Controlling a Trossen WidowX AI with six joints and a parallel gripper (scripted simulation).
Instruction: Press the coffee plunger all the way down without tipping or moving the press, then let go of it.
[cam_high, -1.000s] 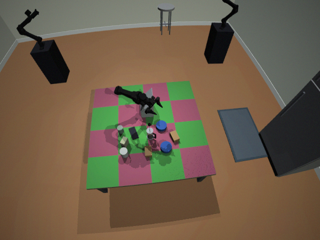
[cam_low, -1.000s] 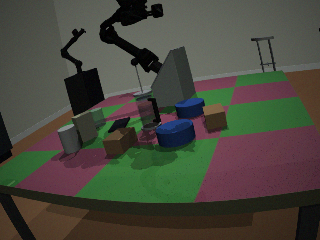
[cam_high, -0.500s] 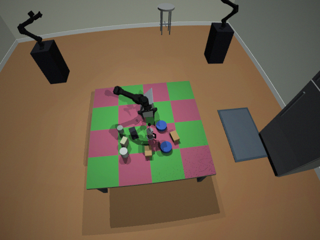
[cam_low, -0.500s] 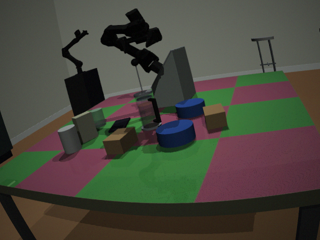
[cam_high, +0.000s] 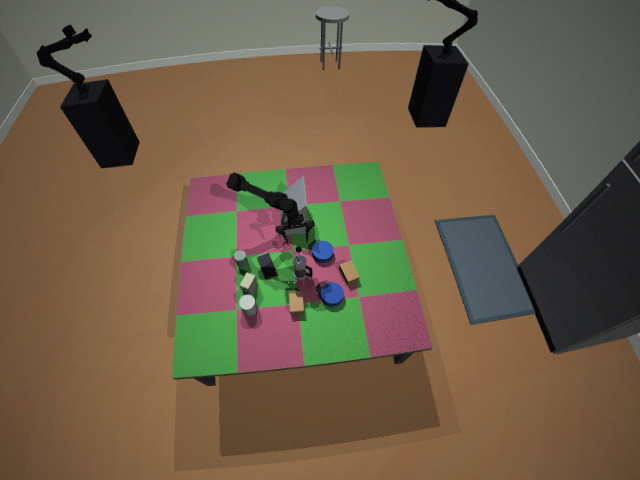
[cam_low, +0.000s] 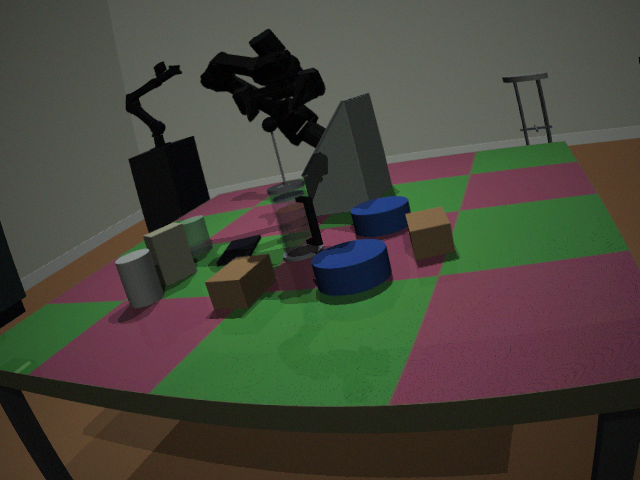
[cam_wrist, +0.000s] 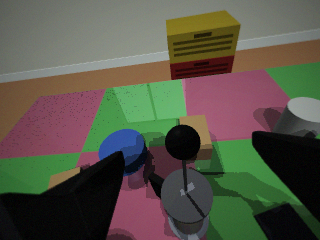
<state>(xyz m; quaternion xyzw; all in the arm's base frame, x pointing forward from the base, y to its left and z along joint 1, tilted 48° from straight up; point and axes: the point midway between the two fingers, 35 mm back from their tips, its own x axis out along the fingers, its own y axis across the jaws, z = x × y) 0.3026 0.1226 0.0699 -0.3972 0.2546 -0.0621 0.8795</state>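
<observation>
The coffee press stands upright on the checkered table, a clear cylinder with a black handle. Its plunger is up: the black knob sits on a long thin rod well above the lid. My gripper is wide open and empty, pointing toward the press from the arm's side. In the wrist view the knob shows between the two fingers, beyond their tips. Exact distance from fingertips to knob is hard to tell.
Blue discs and wooden blocks stand around the press. A black slab, a beige box and two pale cylinders are on its other side. A grey wedge stands behind.
</observation>
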